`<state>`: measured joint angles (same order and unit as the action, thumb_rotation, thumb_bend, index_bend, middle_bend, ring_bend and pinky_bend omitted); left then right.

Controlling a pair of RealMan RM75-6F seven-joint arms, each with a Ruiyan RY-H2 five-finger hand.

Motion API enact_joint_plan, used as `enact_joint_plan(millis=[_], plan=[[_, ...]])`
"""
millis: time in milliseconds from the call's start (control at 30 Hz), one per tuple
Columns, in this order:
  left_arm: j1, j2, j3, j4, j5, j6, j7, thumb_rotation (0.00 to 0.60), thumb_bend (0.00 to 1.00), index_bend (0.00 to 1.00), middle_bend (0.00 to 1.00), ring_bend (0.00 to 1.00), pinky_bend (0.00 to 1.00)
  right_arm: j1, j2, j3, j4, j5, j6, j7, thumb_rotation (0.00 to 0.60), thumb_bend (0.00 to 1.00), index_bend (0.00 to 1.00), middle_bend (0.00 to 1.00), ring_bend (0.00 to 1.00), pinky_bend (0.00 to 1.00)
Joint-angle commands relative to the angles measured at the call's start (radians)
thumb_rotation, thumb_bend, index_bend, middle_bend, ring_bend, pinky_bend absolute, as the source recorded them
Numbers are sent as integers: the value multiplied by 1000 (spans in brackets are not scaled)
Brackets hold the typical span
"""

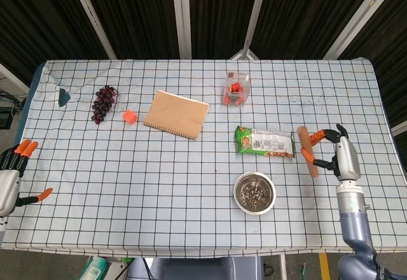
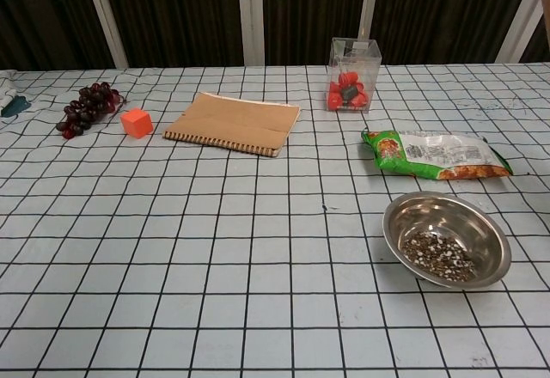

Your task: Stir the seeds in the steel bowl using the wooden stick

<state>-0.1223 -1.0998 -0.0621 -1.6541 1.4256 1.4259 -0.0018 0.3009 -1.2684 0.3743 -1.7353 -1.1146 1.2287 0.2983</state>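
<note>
A steel bowl [image 1: 254,193] of seeds [image 1: 254,193] sits on the bench [image 1: 159,178]. Right of it, the right robot hand [image 1: 343,156] grips the wooden stick [image 1: 307,151] aloft. Next, likely, keep it raised, clear of the bowl. The left robot hand [image 1: 13,175] rests open, empty.

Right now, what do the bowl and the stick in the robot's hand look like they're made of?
The bowl looks like polished steel: silvery, with reflections on its inner wall. The stick, held by the right hand, looks like plain wood: matte, tan-brown, round.
</note>
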Motion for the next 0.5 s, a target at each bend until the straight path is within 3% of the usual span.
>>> enact_joint_plan(millis=[33,500], plan=[[1,-1,0,0,0,1,1,600,81,0,0,0,0,-27,30,29,-47,-15,-1,118,600,558,671,606,300,0],[2,-2,1,1,2,3,2,600,81,0,0,0,0,-82,-70,18,-17,-168,160,392,600,557,687,615,300,0]])
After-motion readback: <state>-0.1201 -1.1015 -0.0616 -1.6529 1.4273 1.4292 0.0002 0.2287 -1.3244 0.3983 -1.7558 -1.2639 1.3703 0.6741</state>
